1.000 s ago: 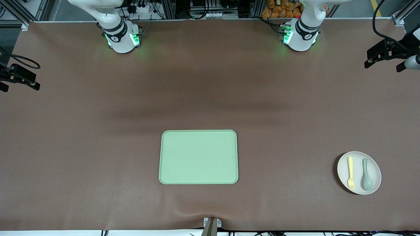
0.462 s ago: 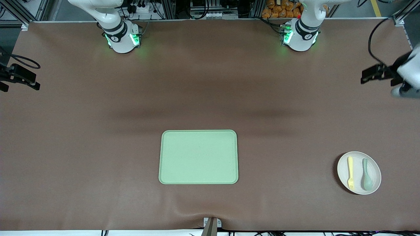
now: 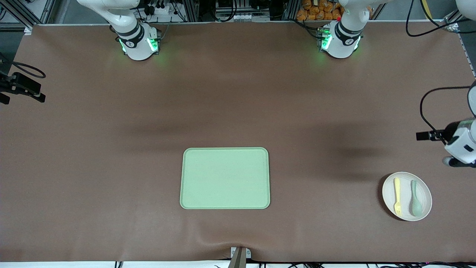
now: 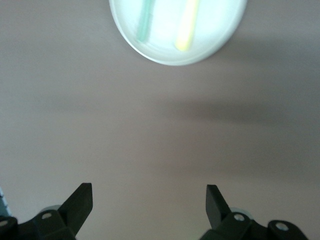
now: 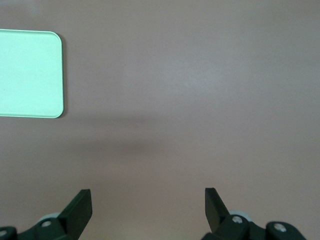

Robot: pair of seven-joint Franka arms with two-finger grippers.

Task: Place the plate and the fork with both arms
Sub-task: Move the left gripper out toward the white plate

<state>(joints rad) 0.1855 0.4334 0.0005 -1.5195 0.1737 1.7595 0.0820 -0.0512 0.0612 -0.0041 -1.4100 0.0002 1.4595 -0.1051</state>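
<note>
The left hand (image 4: 149, 200) is hanging wide open and empty over bare table (image 3: 111, 149) toward the left arm's end, its black fingers (image 4: 80, 200) touching nothing. Near it, the round, shallow, matte off-white plate (image 3: 407, 178) is resting on the smooth brown table, carrying a small pale-yellow plastic fork (image 3: 397, 196) beside a grey-green spoon (image 3: 415, 197). The right hand (image 5: 148, 202) is waiting wide open and empty over the table at the right arm's end. A rectangular light-green tray (image 3: 225, 178) with rounded corners is lying mid-table.
</note>
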